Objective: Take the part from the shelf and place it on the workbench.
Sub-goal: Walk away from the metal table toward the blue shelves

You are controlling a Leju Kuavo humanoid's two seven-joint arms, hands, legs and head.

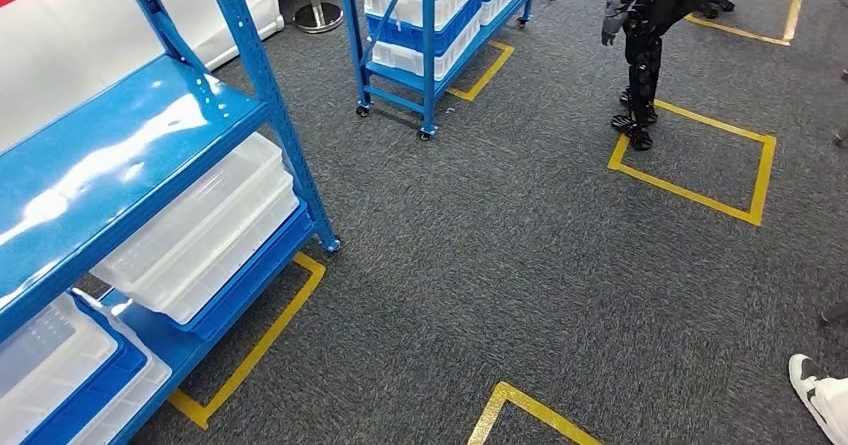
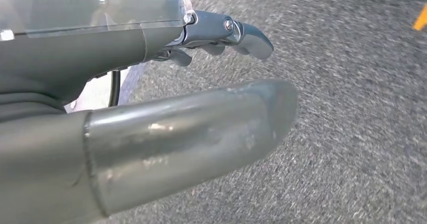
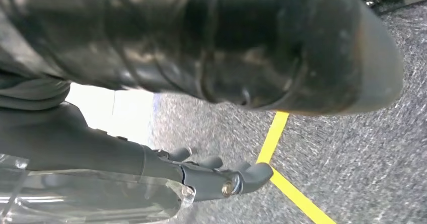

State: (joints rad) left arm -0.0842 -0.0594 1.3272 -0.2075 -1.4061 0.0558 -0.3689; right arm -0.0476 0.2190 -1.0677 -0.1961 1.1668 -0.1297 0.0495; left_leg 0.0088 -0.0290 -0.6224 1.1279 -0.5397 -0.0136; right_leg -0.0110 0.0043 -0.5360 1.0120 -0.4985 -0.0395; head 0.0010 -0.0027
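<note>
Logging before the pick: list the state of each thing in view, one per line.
Near blue metal shelf: standing, top level bare.
Clear plastic bins on its lower level: stacked, seemingly empty.
Far blue wheeled shelf: loaded with white bins.
Left hand: holds nothing, fingers apart.
Right hand: holds nothing, fingers apart.
Black humanoid robot: standing.

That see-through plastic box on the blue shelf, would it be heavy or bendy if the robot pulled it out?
The clear box looks empty, so it is probably light. Its thin, see-through walls suggest it may flex a little. It sits on a smooth blue tray, so it would likely slide out easily.
</note>
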